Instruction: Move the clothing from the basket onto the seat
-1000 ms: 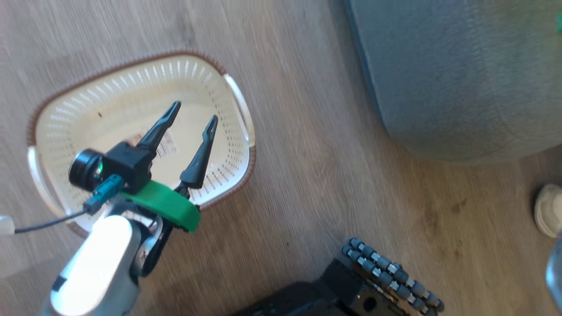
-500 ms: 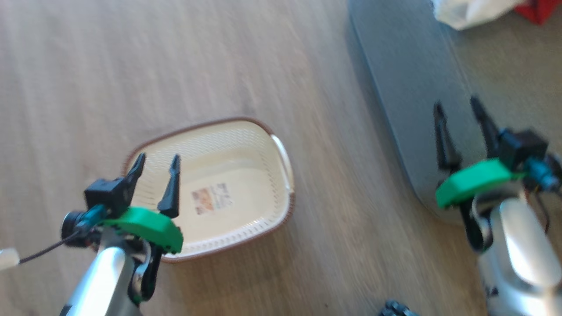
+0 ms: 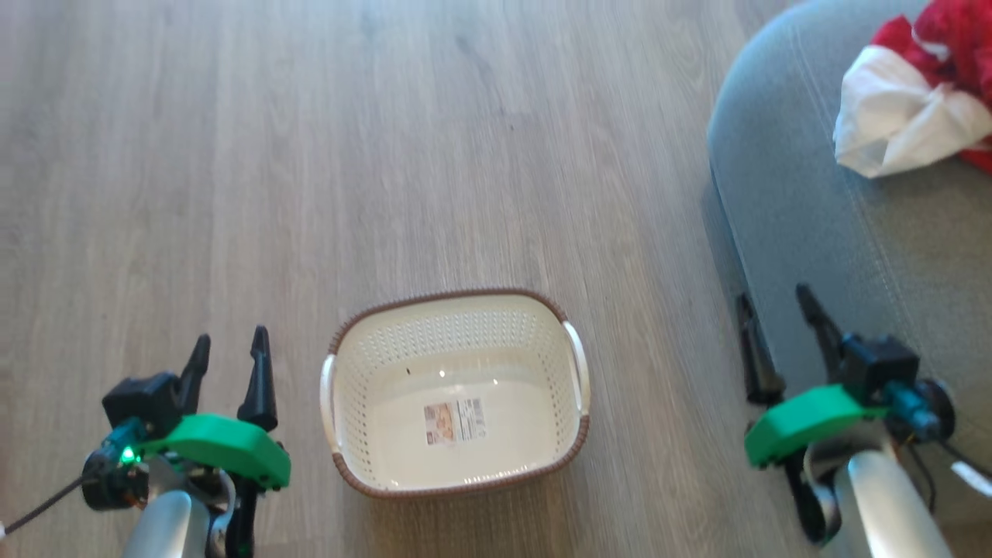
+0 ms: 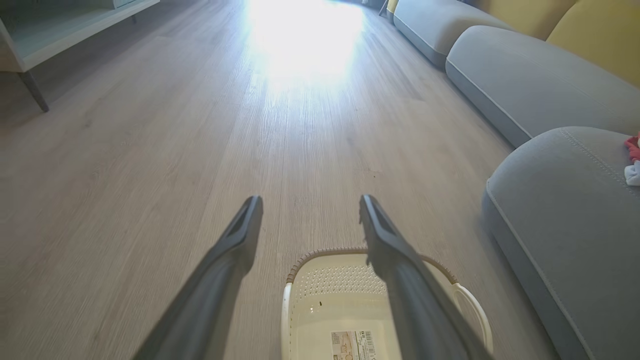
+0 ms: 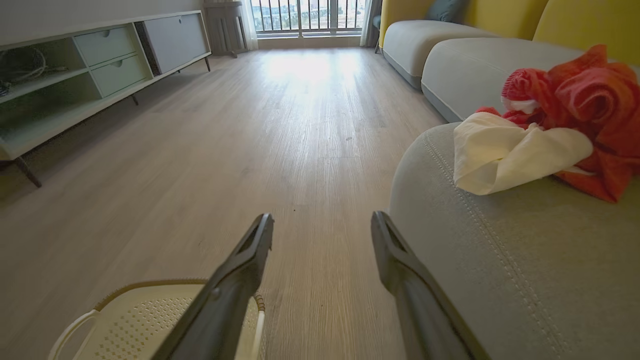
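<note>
The cream basket point(image 3: 457, 341) with its brown rim stands on the wooden floor, holding nothing but a label on its bottom. Red and white clothing point(image 3: 914, 101) lies bunched on the grey seat point(image 3: 852, 225) at the upper right, and the right wrist view shows the same clothing point(image 5: 545, 135) on the seat point(image 5: 500, 260). My left gripper point(image 3: 229, 356) hangs open to the left of the basket, nothing between its fingers. Over the seat's rounded edge my right gripper point(image 3: 775, 310) is open and holds nothing. The basket point(image 4: 340, 305) lies below my left fingers point(image 4: 240, 240) in the left wrist view.
More grey cushions point(image 4: 525, 80) with yellow backs run along the right side of the room. A low pale cabinet point(image 5: 75, 85) on thin legs lines the left wall. Open wooden floor point(image 3: 349, 155) stretches beyond the basket toward a bright window point(image 5: 310, 17).
The head camera has swung, so the basket now sits mid-frame and the seat with clothing shows at the right. The left gripper, earlier over the basket, now hangs beside it.
</note>
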Controlling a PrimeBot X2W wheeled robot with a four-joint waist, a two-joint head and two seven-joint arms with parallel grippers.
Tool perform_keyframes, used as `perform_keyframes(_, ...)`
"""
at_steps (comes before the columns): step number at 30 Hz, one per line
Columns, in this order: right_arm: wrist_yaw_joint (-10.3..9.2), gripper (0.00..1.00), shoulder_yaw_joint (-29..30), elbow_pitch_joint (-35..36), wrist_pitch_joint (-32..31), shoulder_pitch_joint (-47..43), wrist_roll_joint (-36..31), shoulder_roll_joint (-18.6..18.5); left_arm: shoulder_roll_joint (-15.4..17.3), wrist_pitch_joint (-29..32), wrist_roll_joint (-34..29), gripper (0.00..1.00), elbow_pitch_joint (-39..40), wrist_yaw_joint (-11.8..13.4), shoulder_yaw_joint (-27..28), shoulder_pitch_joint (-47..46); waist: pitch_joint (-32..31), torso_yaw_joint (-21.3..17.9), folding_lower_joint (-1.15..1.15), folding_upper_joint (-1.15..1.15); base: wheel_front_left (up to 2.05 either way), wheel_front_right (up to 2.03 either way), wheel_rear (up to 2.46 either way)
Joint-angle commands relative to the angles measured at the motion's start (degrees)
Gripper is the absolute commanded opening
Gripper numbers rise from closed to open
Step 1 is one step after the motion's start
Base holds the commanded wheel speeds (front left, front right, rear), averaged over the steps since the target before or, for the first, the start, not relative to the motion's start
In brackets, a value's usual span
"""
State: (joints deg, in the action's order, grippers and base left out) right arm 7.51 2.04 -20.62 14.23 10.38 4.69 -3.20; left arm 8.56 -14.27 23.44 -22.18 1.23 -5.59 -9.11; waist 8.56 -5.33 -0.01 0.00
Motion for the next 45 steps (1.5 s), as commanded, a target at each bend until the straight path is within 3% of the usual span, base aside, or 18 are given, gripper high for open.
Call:
perform_keyframes(1,-0.02,1.00,-2.21,1.74,0.75,-0.84,0.47,0.29,-0.16,-0.73,-1.25,1.00,0.84,-0.62,2.98,-0.26,-2.44,1.38,0.01,0.00,0.00,0.00,0.00)
perform_keyframes(16,-0.02,1.00,-3.80,1.47,0.76,-2.98,1.54,0.32,-3.86,-0.73,-6.24,1.00,-0.34,-5.12,8.57,1.28,-5.88,1.37,0.01,0.00,0.00,0.00,0.00)
perform_keyframes(17,0.00,0.00,-2.38,-0.30,-0.03,-3.15,1.04,0.26,-4.32,0.04,-6.03,0.00,-2.21,-5.11,6.54,2.66,-5.89,1.37,0.01,0.00,0.00,0.00,0.00)
perform_keyframes(20,0.00,0.00,-2.42,-2.98,-0.14,-3.99,1.07,0.31,-4.77,0.17,-5.80,0.00,-4.59,-5.10,6.24,3.81,-5.95,1.38,0.01,0.00,0.00,0.00,0.00)
perform_keyframes(45,0.00,0.00,-1.02,-1.06,-4.27,-4.03,18.34,0.31,-4.95,4.32,9.08,0.00,-2.08,-5.82,7.45,3.62,-6.44,2.17,0.01,0.00,0.00,0.00,0.00)
